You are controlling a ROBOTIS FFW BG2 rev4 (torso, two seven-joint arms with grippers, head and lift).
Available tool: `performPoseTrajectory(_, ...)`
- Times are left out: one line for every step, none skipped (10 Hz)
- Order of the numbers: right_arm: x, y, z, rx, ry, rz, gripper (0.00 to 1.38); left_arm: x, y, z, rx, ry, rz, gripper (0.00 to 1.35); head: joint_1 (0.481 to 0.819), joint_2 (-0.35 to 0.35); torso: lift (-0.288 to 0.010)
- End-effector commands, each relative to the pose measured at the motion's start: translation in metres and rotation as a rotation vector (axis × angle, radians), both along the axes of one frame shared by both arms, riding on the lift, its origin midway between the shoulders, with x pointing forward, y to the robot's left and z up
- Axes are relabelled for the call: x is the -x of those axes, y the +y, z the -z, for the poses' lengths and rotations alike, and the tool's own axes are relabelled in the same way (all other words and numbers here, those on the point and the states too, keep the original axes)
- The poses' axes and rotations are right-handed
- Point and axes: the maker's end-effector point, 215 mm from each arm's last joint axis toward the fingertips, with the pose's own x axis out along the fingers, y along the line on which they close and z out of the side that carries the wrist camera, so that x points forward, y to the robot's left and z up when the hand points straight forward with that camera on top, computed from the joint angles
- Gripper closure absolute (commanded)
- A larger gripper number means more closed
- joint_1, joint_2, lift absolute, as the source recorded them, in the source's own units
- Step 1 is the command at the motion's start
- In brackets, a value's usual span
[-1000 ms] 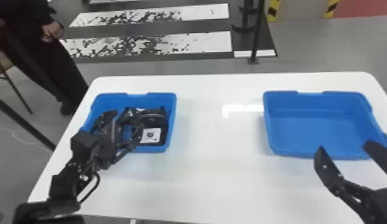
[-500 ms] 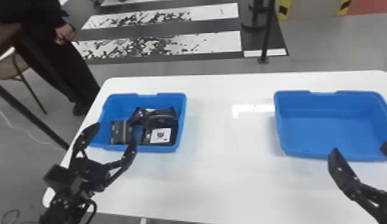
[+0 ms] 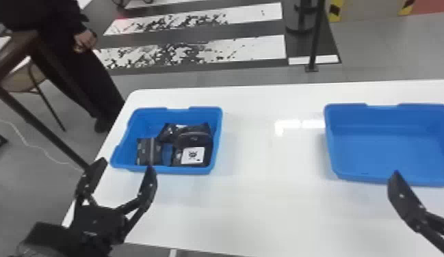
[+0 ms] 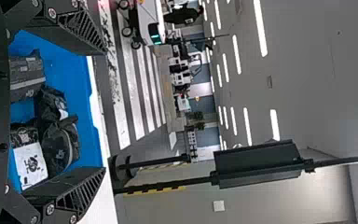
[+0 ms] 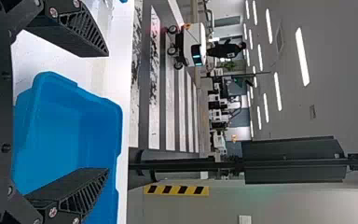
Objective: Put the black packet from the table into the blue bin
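Observation:
In the head view my left gripper [image 3: 123, 171] stands open in front of the left blue bin [image 3: 217, 143], with nothing between its fingers. Several black packets [image 3: 193, 136] lie inside that bin, one bearing a white label. From the left wrist view, the packets [image 4: 58, 140] appear beyond the spread fingers of the left gripper [image 4: 105, 111]. My right gripper [image 3: 397, 174] is at the near edge of the right blue bin [image 3: 395, 145]. The right wrist view has the right gripper [image 5: 108, 112] open, with the empty bin [image 5: 74, 121] behind its fingers.
The white table [image 3: 265, 205] has bare surface between the two bins and in front of them. Behind it, a dark pole [image 3: 316, 37] stands on the floor. A brown wooden frame [image 3: 12, 65] is at the far left.
My left gripper has moved back toward the robot from over the left bin, uncovering the packets in it. The head view has shifted slightly, and the right gripper looks unchanged.

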Motion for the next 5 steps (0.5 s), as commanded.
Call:
performPoseTrajectory(-0.0002, 0.0005, 0.0003, 0.006, 0.006, -0.002, 0.14, 0.0011, -0.0071, 0.0036, 0.039, 0.007, 0.001, 0.16, 0.695, 0.200, -0.110)
performPoseTrajectory(-0.0003, 0.0007, -0.0002, 0.008, 0.006, -0.002, 0.14, 0.0018, -0.0059, 0.0071, 0.043, 0.018, -0.004, 0.16, 0.695, 0.191, -0.110)
performPoseTrajectory(-0.0003, 0.0007, -0.0002, 0.008, 0.006, -0.002, 0.14, 0.0023, -0.0063, 0.0073, 0.049, 0.019, -0.005, 0.16, 0.695, 0.188, -0.110)
performPoseTrajectory(0.0005, 0.0007, 0.0007, 0.008, 0.008, -0.002, 0.14, 0.0012, -0.0084, 0.0068, 0.050, 0.017, -0.002, 0.16, 0.695, 0.187, -0.110)
performPoseTrajectory(0.0003, 0.0009, 0.0001, 0.008, 0.008, -0.003, 0.14, 0.0008, -0.0121, 0.0086, 0.059, 0.019, 0.001, 0.16, 0.695, 0.187, -0.110)
